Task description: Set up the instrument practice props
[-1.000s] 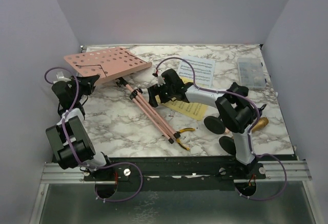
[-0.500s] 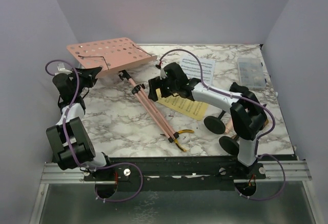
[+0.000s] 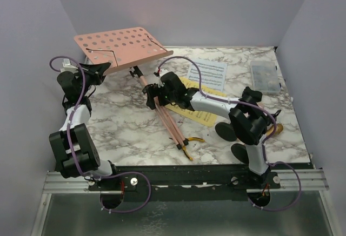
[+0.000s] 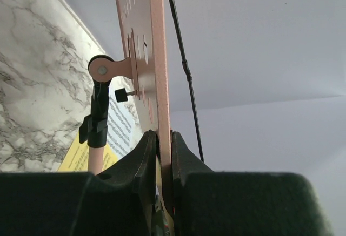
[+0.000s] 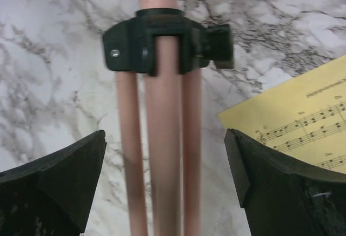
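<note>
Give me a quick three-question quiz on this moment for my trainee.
1. True or false: the left gripper is shut on the edge of the pink perforated desk.
2. What sits between the open fingers of the right gripper? A) pliers B) folded tripod legs C) a microphone
3. What colour is the sheet-music page lying farther from the arms?
Key: 1 true; 2 B; 3 white.

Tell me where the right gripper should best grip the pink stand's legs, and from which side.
Probably the folded legs just below the black collar, from above: they lie bundled close together, and the open right gripper straddles them.
</note>
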### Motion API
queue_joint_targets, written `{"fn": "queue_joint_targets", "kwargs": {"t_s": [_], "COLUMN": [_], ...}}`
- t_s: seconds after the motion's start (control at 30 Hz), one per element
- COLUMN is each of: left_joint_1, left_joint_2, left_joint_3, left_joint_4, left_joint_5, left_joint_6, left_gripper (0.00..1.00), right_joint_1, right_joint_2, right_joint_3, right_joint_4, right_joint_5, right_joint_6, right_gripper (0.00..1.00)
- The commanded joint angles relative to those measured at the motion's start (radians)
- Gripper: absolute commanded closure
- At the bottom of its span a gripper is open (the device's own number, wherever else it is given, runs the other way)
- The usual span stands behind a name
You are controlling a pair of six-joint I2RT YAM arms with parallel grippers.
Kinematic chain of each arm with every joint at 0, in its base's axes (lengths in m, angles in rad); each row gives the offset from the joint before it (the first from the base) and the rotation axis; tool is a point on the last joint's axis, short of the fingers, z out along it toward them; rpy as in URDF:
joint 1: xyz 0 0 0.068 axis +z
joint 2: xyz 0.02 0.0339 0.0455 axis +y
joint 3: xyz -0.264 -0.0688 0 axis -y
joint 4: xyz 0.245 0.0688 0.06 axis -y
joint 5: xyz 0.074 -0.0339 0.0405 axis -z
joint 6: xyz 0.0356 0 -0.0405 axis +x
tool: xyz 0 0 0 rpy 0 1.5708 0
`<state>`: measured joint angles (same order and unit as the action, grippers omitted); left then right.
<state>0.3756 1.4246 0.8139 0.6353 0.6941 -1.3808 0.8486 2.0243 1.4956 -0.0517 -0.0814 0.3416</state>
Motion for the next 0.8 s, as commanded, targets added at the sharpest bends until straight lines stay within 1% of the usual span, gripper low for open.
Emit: {"fn": "queue_joint_targets", "kwargs": {"t_s": [0.0, 0.07, 0.13, 0.17, 0.23, 0.27, 0.37, 0.5, 0.6, 0.7, 0.77], "left_joint_1": [-0.021, -0.034, -0.043, -0.046, -0.051, -0.052, -0.053, -0.054, -0.054, -0.055, -0.055], "left_joint_2": [-0.104, -0.12, -0.138, -0.148, -0.17, -0.181, -0.201, -0.223, -0.242, -0.271, -0.302], "left_joint_3": [0.111, 0.12, 0.128, 0.134, 0.15, 0.158, 0.203, 0.293, 0.374, 0.439, 0.448], "left_joint_4": [0.309, 0.311, 0.316, 0.317, 0.316, 0.317, 0.316, 0.308, 0.249, 0.136, 0.085], "left_joint_5": [0.006, 0.014, 0.023, 0.027, 0.028, 0.027, 0.027, 0.035, 0.05, 0.073, 0.085], "left_joint_6": [-0.108, -0.111, -0.116, -0.118, -0.124, -0.13, -0.153, -0.155, -0.101, 0.015, 0.09], "left_gripper": [1.0, 1.0, 1.0, 1.0, 1.0, 1.0, 1.0, 1.0, 1.0, 1.0, 1.0], "right_joint_1": [-0.003, -0.003, -0.002, -0.002, -0.002, -0.002, -0.002, -0.002, -0.002, -0.001, -0.002], "right_joint_2": [0.025, 0.014, -0.013, -0.033, -0.07, -0.089, -0.123, -0.161, -0.171, -0.158, -0.149], "right_joint_3": [0.023, 0.02, 0.015, 0.01, -0.002, 0.001, 0.059, 0.143, 0.197, 0.243, 0.238], "right_joint_4": [0.082, 0.104, 0.122, 0.132, 0.161, 0.165, 0.119, 0.092, 0.115, 0.148, 0.214], "right_joint_5": [0.213, 0.226, 0.208, 0.197, 0.176, 0.174, 0.193, 0.201, 0.181, 0.158, 0.125], "right_joint_6": [-0.049, -0.064, -0.082, -0.088, -0.103, -0.11, -0.141, -0.188, -0.225, -0.257, -0.281], "right_gripper": [0.03, 0.09, 0.21, 0.3, 0.42, 0.46, 0.55, 0.76, 0.88, 0.98, 1.0]}}
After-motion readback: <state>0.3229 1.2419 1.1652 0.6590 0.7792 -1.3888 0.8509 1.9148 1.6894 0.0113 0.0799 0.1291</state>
